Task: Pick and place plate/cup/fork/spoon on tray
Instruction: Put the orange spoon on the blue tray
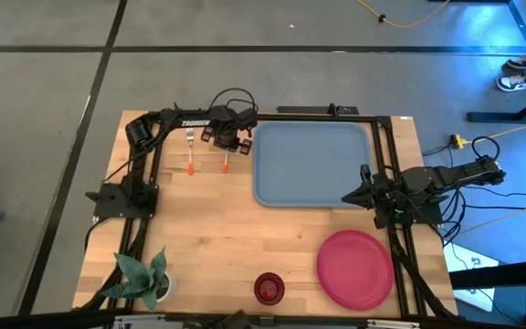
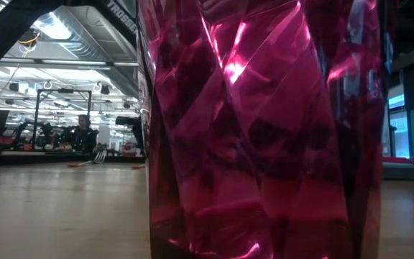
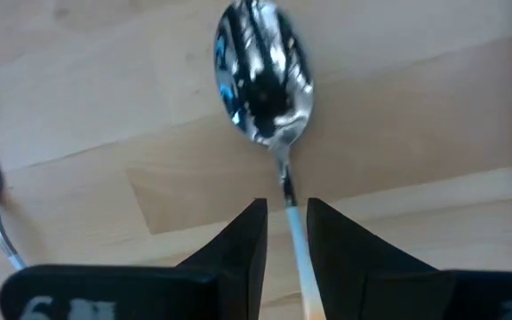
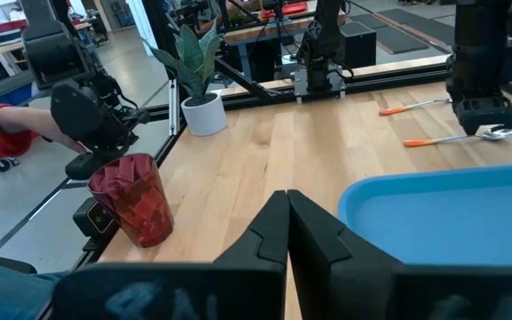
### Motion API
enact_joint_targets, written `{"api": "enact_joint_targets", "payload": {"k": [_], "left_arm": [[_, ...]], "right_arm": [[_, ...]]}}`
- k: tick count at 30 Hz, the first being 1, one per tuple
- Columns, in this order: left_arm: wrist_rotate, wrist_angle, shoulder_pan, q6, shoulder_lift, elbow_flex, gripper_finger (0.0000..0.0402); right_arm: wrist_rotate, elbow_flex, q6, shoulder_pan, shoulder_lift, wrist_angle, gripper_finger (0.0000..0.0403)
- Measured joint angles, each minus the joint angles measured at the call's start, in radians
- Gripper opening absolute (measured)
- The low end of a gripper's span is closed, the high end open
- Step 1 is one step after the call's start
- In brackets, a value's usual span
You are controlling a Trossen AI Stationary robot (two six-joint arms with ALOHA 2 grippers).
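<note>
Spoon (image 3: 265, 84): one, flat on the counter (image 1: 226, 238) just left of the tray, bowl toward the far edge, orange handle toward the near side.
Fork (image 1: 191, 151): one, lying just left of the spoon and parallel to it, on bare wood.
Tray (image 1: 313, 164): one, blue-grey, at the far middle of the counter, nothing on it.
Plate (image 1: 354, 268): one, pink-red, near right corner, off the tray.
Cup (image 1: 268, 288): one, dark red, near edge, left of the plate.
Plant (image 1: 144, 277): one potted, near left corner.
Left gripper (image 3: 286, 233): low over the spoon, fingers spread narrowly either side of its neck, not yet pinching it.
Right gripper (image 4: 288, 233): by the tray's right near corner, fingers pressed together, holding nothing.
</note>
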Motion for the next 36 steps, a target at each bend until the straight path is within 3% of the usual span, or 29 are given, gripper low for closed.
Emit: {"api": "enact_joint_targets", "payload": {"k": [9,27,36], "left_arm": [[0.003,0.083,0.000,0.004,0.000,-0.054,0.0074],[0.003,0.091,0.011,0.004,0.001,-0.055,0.0073],[0.024,0.086,0.019,0.006,0.044,-0.050,0.0034]], "right_arm": [[0.000,0.000,-0.002,0.000,0.000,0.000,0.0007],[0.000,0.000,-0.001,0.000,0.000,0.000,0.0007],[0.000,0.000,0.000,0.000,0.000,0.000,0.0007]]}}
